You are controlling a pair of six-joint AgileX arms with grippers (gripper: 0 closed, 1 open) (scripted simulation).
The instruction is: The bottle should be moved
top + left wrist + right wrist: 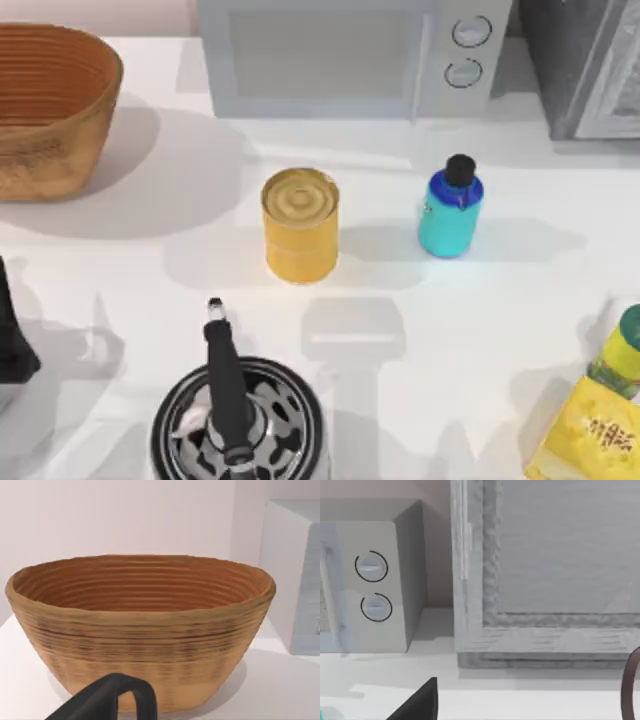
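The bottle [450, 212] stands upright on the white table [520, 320], right of centre: teal body, blue shoulder, black round cap. It is in front of the microwave's knobs and nothing touches it. My left gripper [12, 345] is a dark shape at the table's left edge, far from the bottle. In the left wrist view part of my left gripper [112, 700] points at the woven basket [140, 630]. Part of my right gripper [420, 700] faces the back of the table, toward the grey cabinet [545, 580].
A yellow tin can [300, 225] stands left of the bottle. The woven basket [50, 105] is at the back left, the microwave [350, 55] at the back centre. A round pan with a black handle [235, 415] sits front centre, a green-topped yellow package [595, 415] front right.
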